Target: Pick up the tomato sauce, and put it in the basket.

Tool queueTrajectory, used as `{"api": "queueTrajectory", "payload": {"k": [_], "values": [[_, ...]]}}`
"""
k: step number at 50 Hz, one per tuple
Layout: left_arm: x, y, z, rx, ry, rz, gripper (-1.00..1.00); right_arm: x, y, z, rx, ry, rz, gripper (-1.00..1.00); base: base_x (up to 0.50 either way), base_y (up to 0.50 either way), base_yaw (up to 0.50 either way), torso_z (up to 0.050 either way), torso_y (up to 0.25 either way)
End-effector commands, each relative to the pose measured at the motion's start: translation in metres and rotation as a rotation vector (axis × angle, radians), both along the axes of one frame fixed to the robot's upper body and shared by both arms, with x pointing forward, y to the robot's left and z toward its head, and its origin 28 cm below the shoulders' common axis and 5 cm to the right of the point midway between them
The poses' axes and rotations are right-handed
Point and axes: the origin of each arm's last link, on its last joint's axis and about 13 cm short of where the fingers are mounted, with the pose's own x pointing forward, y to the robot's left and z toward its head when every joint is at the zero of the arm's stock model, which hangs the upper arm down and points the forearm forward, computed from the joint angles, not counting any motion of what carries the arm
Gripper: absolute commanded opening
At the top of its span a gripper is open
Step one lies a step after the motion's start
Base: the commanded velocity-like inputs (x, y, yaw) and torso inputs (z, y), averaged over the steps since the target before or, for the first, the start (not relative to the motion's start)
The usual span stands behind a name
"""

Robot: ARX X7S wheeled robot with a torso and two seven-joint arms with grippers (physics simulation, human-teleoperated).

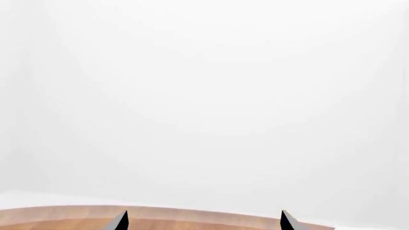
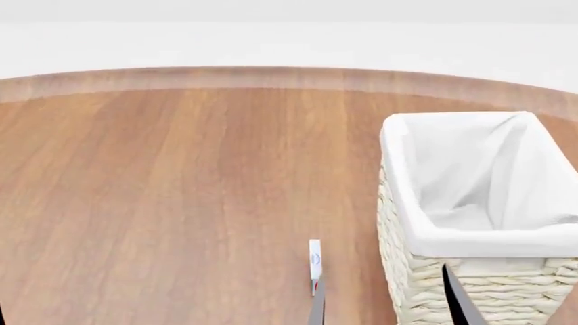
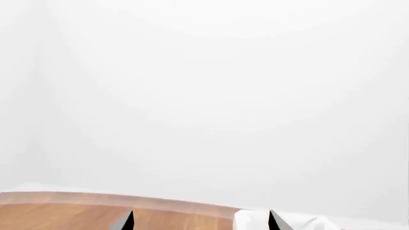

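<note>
The tomato sauce shows in the head view. The cream wicker basket [image 2: 417, 288] with its white liner stands on the wooden table [image 2: 181, 203] at the right of the head view. Its liner also shows in the right wrist view [image 3: 252, 221]. My right gripper [image 2: 380, 255] is open and empty, with one finger [image 2: 315, 261] left of the basket and the other in front of its near wall. In its own view the right gripper [image 3: 201, 214] has its tips wide apart. My left gripper [image 1: 204, 214] is open and empty above the table, facing the far edge.
The table's far edge [image 2: 271, 76] curves across the back, with a plain white wall beyond it. Bare wood [image 2: 135, 237] fills the left and most of the middle of the head view. No other objects show.
</note>
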Motion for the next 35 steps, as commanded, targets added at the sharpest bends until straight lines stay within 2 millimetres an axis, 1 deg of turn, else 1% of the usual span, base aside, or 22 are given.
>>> {"api": "queueTrajectory", "payload": {"k": [1,5,6,8,9,12,15,16,18,21,28,29,31,35], "values": [[0.001,0.001,-0.002,-0.002,0.004,0.001,1.00,-0.011,0.001,-0.005,-0.007,0.015,-0.005,1.00,0.00,0.00,0.00,0.000,0.000],[0.002,0.001,-0.005,-0.001,0.011,0.000,1.00,-0.030,0.005,-0.012,-0.017,0.037,-0.018,1.00,0.00,0.00,0.00,0.000,0.000],[0.002,0.000,-0.006,0.001,0.014,0.000,1.00,-0.040,0.006,-0.015,-0.011,0.049,-0.021,1.00,0.00,0.00,0.00,0.000,0.000],[0.002,0.000,-0.007,0.005,0.014,-0.001,1.00,-0.052,0.008,-0.016,-0.010,0.054,-0.011,1.00,0.00,0.00,0.00,0.000,0.000],[0.002,0.000,-0.006,0.003,0.015,-0.001,1.00,-0.063,0.009,-0.016,-0.004,0.056,-0.003,1.00,0.00,0.00,0.00,0.000,0.000],[0.002,-0.001,-0.007,0.006,0.017,-0.001,1.00,-0.076,0.011,-0.016,-0.004,0.062,-0.003,1.00,0.00,0.00,0.00,0.000,0.000],[0.001,-0.002,-0.009,0.009,0.018,-0.006,1.00,-0.083,0.013,-0.017,0.011,0.063,0.001,1.00,0.00,0.00,0.00,0.000,0.000],[0.001,-0.002,-0.011,0.011,0.021,-0.007,1.00,-0.089,0.014,-0.018,0.006,0.071,0.028,1.00,0.00,0.00,0.00,0.000,0.000],[0.002,-0.002,-0.012,0.009,0.025,-0.007,1.00,-0.101,0.013,-0.018,0.013,0.066,0.003,1.00,0.00,0.00,0.00,0.000,0.000],[0.002,-0.002,-0.013,0.009,0.028,-0.009,1.00,-0.111,0.013,-0.020,0.020,0.075,0.009,1.00,0.00,0.00,0.00,0.000,0.000],[0.004,-0.003,-0.014,0.013,0.031,-0.010,1.00,-0.130,0.010,-0.041,0.039,0.078,-0.029,1.00,0.00,0.00,0.00,0.000,0.000],[0.003,-0.003,-0.015,0.011,0.032,-0.011,1.00,-0.133,0.010,-0.045,0.050,0.065,-0.042,1.00,0.00,0.00,0.00,0.000,0.000],[0.003,-0.003,-0.017,0.013,0.036,-0.012,1.00,-0.139,0.010,-0.061,0.041,0.101,-0.064,1.00,0.00,0.00,0.00,0.000,0.000],[0.004,-0.004,-0.020,0.012,0.043,-0.013,1.00,-0.145,0.012,-0.078,0.044,0.136,-0.068,1.00,0.00,0.00,0.00,0.000,0.000]]}}
